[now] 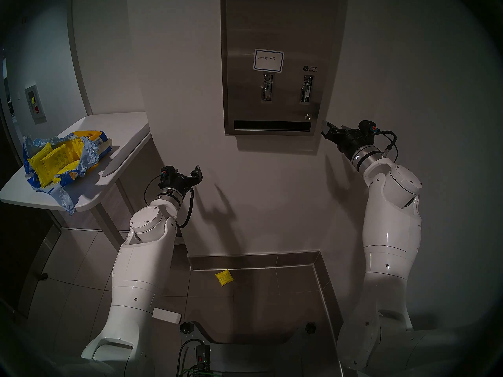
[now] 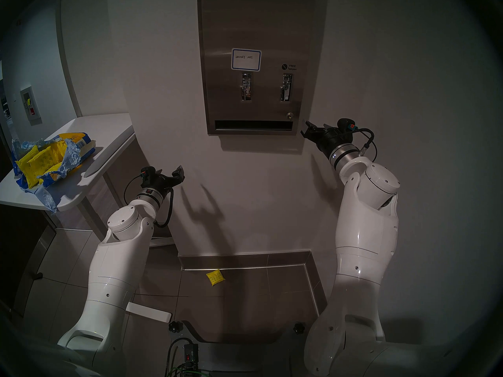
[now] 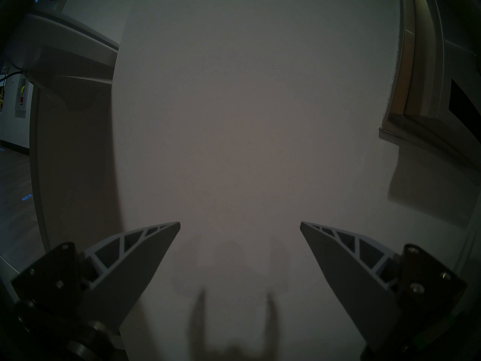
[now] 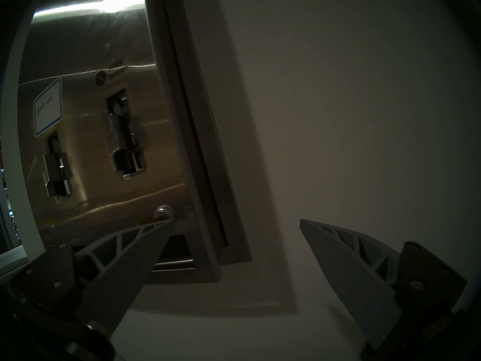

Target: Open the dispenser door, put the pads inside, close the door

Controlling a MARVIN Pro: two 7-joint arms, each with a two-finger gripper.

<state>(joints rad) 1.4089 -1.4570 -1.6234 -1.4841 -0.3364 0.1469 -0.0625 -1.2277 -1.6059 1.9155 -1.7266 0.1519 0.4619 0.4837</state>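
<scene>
The dispenser door (image 1: 272,28) is a brushed-steel panel on the wall, shut, with a blue-bordered label (image 1: 268,60), two chrome levers and a round lock (image 4: 164,212). Several yellow pads (image 1: 51,161) lie in a torn bag on the table at left. One more yellow pad (image 1: 224,278) lies on the floor by the baseboard. My right gripper (image 1: 326,129) is open and empty beside the door's lower right corner; in the right wrist view the gripper (image 4: 237,221) straddles the frame edge. My left gripper (image 1: 197,173) is open and empty, facing bare wall below and left of the dispenser.
A white table stands at left and holds the torn blue-and-yellow bag (image 1: 87,156). The white end of a table foot lies on the tiled floor near my base. The wall is close in front of both grippers.
</scene>
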